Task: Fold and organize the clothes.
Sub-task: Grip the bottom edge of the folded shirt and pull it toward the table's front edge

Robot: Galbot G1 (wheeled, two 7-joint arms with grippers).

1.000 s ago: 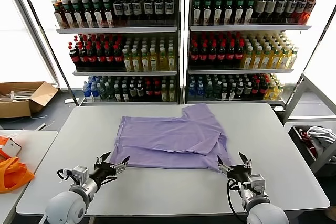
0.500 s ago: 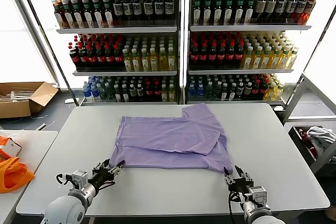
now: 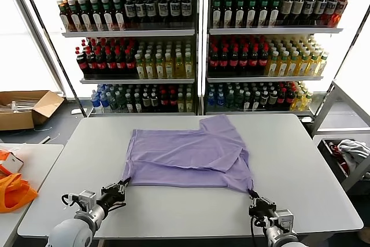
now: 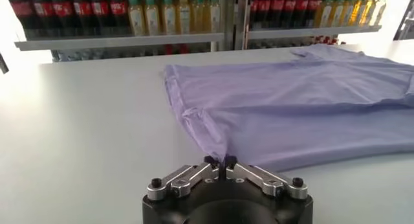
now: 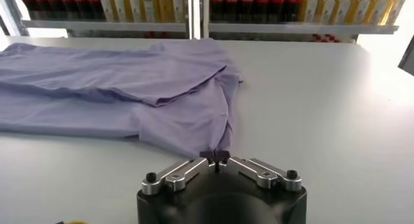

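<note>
The T-shirt (image 3: 188,157) lies mid-table (image 3: 300,160). The left gripper (image 3: 122,185) and right gripper (image 3: 252,195) are clamped on its near corners. Fold beginning; next, likely pull both corners toward the near edge.

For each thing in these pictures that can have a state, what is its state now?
T-shirt: lying on the table, partly folded, both near corners pinched.
Left gripper: shut on the T-shirt's near left corner.
Right gripper: shut on the T-shirt's near right corner.
Cardboard box: open, on the floor.
Orange bag: slumped on the side table.
Bottles: upright on the shelves.
</note>
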